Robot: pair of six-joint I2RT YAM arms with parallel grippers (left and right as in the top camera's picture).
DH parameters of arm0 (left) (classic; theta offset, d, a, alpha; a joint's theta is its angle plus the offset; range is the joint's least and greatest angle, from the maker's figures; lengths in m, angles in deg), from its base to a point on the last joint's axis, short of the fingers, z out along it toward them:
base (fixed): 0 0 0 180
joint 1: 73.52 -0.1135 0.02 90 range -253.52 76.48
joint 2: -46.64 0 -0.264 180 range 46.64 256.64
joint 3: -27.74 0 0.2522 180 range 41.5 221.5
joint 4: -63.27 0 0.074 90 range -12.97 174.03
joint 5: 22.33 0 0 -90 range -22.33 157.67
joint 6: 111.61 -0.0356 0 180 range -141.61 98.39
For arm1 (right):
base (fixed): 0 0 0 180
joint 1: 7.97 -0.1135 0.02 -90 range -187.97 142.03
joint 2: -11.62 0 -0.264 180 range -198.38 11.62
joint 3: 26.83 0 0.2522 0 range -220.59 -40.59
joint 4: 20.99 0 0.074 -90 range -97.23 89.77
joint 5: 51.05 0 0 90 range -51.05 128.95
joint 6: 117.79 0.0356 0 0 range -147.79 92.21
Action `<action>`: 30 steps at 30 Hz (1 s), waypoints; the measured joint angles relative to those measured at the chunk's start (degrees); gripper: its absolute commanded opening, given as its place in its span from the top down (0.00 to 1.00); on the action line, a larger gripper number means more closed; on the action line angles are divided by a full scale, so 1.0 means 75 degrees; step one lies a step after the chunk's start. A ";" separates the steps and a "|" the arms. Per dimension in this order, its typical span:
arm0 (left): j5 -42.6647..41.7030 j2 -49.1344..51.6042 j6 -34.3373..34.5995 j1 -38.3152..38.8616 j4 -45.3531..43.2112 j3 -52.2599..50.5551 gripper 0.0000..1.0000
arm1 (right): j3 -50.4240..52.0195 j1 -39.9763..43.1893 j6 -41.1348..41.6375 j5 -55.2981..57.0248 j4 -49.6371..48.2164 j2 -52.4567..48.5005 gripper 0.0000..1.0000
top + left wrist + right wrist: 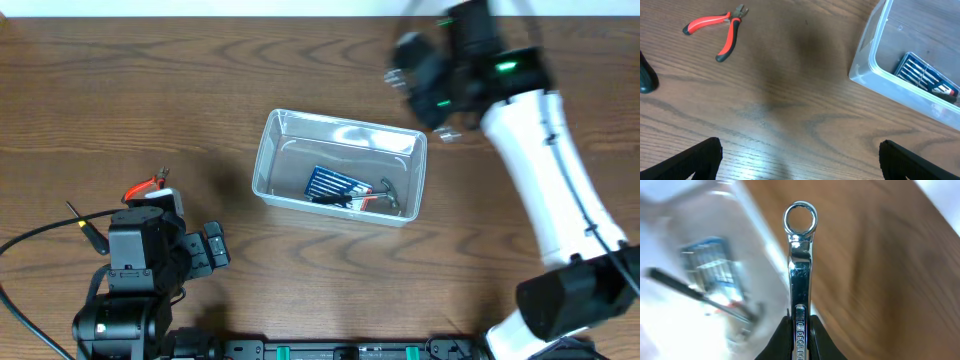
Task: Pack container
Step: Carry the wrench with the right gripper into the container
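Observation:
The clear plastic container [270,150] sits mid-table and holds a blue drill-bit case [330,184] and a small hammer [385,192]. It also shows in the left wrist view [875,65] and, blurred, in the right wrist view [747,210]. My right gripper [800,325] is shut on a chrome wrench [800,255], held in the air beside the container's far right corner; in the overhead view it is a blur [420,75]. My left gripper [800,165] is open and empty, low over the table left of the container. Red-handled pliers [720,30] lie on the table, partly hidden by the left arm overhead [146,184].
A dark-handled tool [646,75] lies at the left edge of the left wrist view; its thin shaft shows overhead [82,222]. The white right arm [545,170] reaches across the right side of the table. The left arm base [130,290] fills the front left corner.

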 measured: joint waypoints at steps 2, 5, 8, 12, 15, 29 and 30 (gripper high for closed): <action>0.0000 0.0000 -0.0003 0.0000 0.0017 0.0000 0.02 | 0.0000 -0.0653 -0.0003 -0.0012 -0.0038 -0.0122 0.99; 0.0000 0.0000 0.0000 0.0000 0.0032 0.0000 0.02 | -0.0003 -0.1431 -0.0006 -0.0055 -0.0213 -0.0548 0.99; 0.0000 0.0000 0.0000 0.0000 0.0055 0.0000 0.01 | -0.0003 -0.1609 -0.0006 -0.0058 -0.0239 -0.1160 0.99; 0.0000 0.0000 0.0000 0.0000 0.0055 0.0000 0.02 | 0.0000 -0.1518 -0.0006 0.0020 -0.0271 -0.2139 0.99; 0.0000 0.0000 0.0000 0.0000 0.0055 0.0000 0.02 | 0.0000 -0.1472 -0.0061 0.0000 -0.0309 -0.2731 0.99; 0.0000 0.0000 0.0000 0.0000 -0.0076 0.0000 0.02 | 0.0000 -0.1346 -0.0522 -0.0414 -0.0449 -0.3608 0.11; 0.0000 0.0000 0.0000 0.0000 -0.0082 0.0000 0.02 | 0.0000 -0.1323 -0.0530 -0.0408 -0.0458 -0.3620 0.07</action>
